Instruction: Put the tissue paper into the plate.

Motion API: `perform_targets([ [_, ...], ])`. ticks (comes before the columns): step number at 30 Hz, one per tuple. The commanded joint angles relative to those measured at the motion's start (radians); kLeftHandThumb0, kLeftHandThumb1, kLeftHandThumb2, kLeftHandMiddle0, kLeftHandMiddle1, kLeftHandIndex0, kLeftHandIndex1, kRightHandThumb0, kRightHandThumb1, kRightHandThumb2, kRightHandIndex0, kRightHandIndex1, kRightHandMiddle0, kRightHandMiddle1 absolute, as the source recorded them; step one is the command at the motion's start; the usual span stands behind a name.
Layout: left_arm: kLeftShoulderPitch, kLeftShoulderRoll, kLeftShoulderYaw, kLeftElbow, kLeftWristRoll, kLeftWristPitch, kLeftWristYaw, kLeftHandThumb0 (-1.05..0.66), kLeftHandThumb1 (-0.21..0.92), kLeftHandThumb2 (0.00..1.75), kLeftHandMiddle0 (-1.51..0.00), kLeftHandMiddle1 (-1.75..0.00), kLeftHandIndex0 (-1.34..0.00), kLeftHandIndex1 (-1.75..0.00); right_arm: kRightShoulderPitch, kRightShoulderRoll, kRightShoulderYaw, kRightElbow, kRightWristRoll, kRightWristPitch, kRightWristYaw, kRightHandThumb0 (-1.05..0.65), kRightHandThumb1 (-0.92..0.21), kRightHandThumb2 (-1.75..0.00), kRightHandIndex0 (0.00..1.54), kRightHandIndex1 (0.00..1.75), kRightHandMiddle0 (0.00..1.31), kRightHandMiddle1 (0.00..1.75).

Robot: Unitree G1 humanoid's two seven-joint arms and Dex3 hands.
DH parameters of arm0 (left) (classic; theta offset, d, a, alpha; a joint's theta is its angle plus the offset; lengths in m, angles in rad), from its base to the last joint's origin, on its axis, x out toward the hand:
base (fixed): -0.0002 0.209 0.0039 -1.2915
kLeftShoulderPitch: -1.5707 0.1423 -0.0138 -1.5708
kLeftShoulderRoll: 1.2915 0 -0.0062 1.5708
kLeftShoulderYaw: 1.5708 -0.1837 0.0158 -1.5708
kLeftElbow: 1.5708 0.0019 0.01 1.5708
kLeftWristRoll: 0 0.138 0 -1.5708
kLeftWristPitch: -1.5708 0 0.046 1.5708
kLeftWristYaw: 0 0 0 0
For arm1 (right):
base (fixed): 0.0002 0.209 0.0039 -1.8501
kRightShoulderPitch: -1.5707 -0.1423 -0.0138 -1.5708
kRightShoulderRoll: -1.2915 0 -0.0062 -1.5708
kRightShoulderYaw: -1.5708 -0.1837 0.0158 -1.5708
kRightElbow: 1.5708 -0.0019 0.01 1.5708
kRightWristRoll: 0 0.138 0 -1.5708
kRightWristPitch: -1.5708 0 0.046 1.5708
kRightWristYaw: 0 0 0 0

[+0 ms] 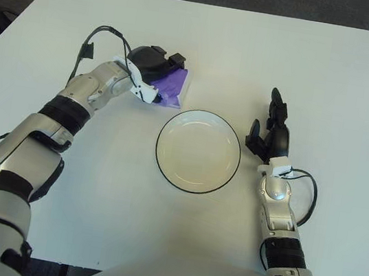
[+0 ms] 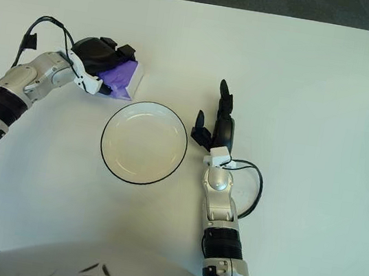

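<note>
Tissue paper (image 1: pixel 173 86), a purple pack, lies on the white desk (image 1: pixel 97 166) up and to the left of the plate (image 1: pixel 198 151), close to its rim but not touching it. We see our left hand (image 1: pixel 155 65) draped over the pack's left part, its dark fingers (image 1: pixel 175 59) curled down around it in a grasp, while the right edge of the pack shows free beyond them. The pack is still resting on the desk. A black cable loops above the left wrist.

The plate is a shallow white dish with a thin dark rim, and it sits near the middle of the desk with nothing in it.

Our right hand (image 1: pixel 270 130) shows just to the right of the plate, near its rim but apart from it. Its fingers (image 1: pixel 276 104) are relaxed and extended, pointing away from us, and they hold nothing. A black cable (image 1: pixel 309 195) curls beside the right forearm.

Dark floor shows beyond the far edge of the desk.
</note>
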Motion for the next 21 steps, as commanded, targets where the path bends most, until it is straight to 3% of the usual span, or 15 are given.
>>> perform_targets([
  [1, 0.047, 0.008, -0.050, 0.043, 0.055, -0.013, -0.011, 0.00, 0.15, 1.45, -0.84, -1.53, -0.51, -1.75, 0.055, 0.000, -0.008, 0.043, 0.016, 0.026, 0.004, -0.74, -0.92, -0.89, 0.06, 0.01, 0.00, 0.25],
  [13, 0.043, -0.012, -0.011, 0.170, -0.002, -0.073, 0.162, 0.00, 0.07, 1.58, -0.82, -1.68, -0.56, -1.75, 0.058, -0.006, -0.005, 0.043, -0.002, 0.035, -0.001, -0.75, -0.92, -0.89, 0.06, 0.01, 0.00, 0.25],
  [17, 0.027, -0.008, 0.017, 0.207, -0.043, -0.149, 0.221, 0.00, 0.05, 1.60, -0.82, -1.69, -0.59, -1.75, 0.059, -0.006, -0.006, 0.044, -0.007, 0.036, -0.003, -0.75, -0.92, -0.89, 0.07, 0.01, 0.00, 0.25],
  [21, 0.015, 0.021, 0.093, 0.129, -0.145, -0.237, 0.205, 0.00, 0.01, 1.65, -0.84, -1.70, -0.62, -1.75, 0.061, -0.005, -0.006, 0.045, -0.008, 0.038, -0.004, -0.75, -0.92, -0.88, 0.07, 0.01, 0.00, 0.26],
])
